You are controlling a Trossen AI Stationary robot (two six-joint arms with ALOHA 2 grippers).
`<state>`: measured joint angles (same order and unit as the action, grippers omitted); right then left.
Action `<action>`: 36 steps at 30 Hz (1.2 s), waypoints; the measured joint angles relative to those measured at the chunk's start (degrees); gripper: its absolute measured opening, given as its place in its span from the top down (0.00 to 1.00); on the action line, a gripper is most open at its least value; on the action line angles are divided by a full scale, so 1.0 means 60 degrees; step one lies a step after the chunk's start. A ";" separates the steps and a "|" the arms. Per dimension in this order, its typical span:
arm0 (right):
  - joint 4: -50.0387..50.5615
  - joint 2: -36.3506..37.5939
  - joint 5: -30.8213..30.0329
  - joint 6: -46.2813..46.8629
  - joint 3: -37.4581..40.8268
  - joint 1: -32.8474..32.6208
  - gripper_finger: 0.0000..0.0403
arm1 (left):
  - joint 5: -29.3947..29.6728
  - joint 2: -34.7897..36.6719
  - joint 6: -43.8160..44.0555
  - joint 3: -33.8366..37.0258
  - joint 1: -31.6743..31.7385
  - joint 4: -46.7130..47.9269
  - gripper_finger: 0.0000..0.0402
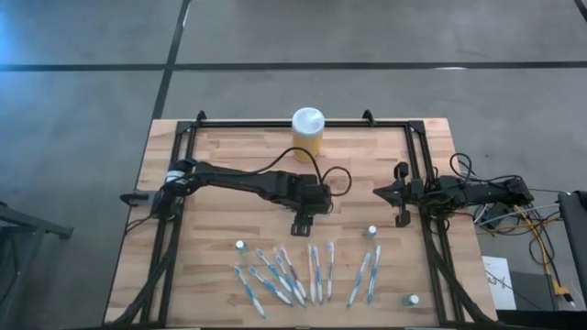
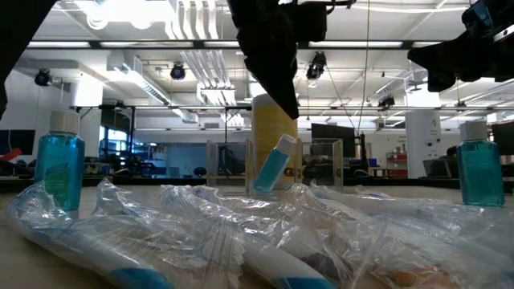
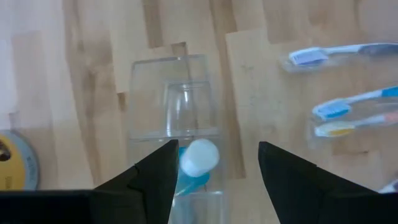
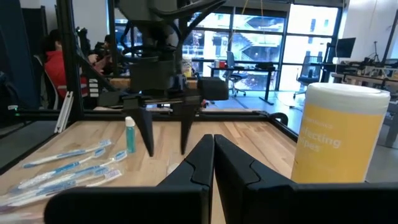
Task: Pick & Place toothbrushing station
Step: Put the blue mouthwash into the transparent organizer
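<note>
Spanning the whole scene, the wooden surface (image 1: 229,229) carries everything, with a black frame (image 1: 183,137) along its edges. Reaching in over the middle, the left arm (image 1: 238,181) ends in the left end effector (image 1: 304,226), whose fingers (image 3: 152,180) are spread wide and hold nothing. Directly under that end effector stands the clear holder (image 3: 171,106), and a tube (image 3: 196,163) with a white cap leans tilted inside it, between the two fingers. The right arm (image 1: 477,192) rests at the surface's right edge, well apart from the holder; the right end effector (image 1: 396,193) points toward the left one, its fingers pressed together and empty. Beyond the left end effector, at the far edge, stands the yellow jar (image 1: 307,134) with a white lid. On the near side of the left end effector lie the toothbrushes (image 1: 293,273), blue and white, in clear wrappers, spread in a loose row. Around them stand more small tubes: one (image 1: 240,247) near the row's left end, one (image 1: 371,232) between the two end effectors' near sides, and one (image 1: 413,299) near the front right corner.
</note>
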<state>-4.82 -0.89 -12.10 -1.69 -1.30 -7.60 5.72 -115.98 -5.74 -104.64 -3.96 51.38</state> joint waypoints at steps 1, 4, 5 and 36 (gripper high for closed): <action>0.0000 0.0000 0.0000 0.0000 0.0000 0.0000 0.98 | -0.0006 0.0000 -0.0093 0.0000 0.0000 -0.0001 0.45; 0.0000 0.0000 0.0000 0.0000 0.0000 0.0000 0.98 | -0.0036 0.0000 -0.1337 0.0000 0.0022 0.0109 0.47; 0.0000 0.0000 0.0000 0.0000 0.0000 0.0000 0.98 | -0.0030 0.0000 -0.1975 0.0000 0.0024 0.0197 0.48; 0.0000 0.0000 -0.0004 -0.0033 0.0000 0.0000 0.98 | -0.2503 -0.0168 -0.4385 0.0451 0.1044 -0.0285 0.51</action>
<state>-4.82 -0.89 -12.12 -1.89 -1.30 -7.60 -9.30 -116.99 -32.05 -101.93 2.31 49.67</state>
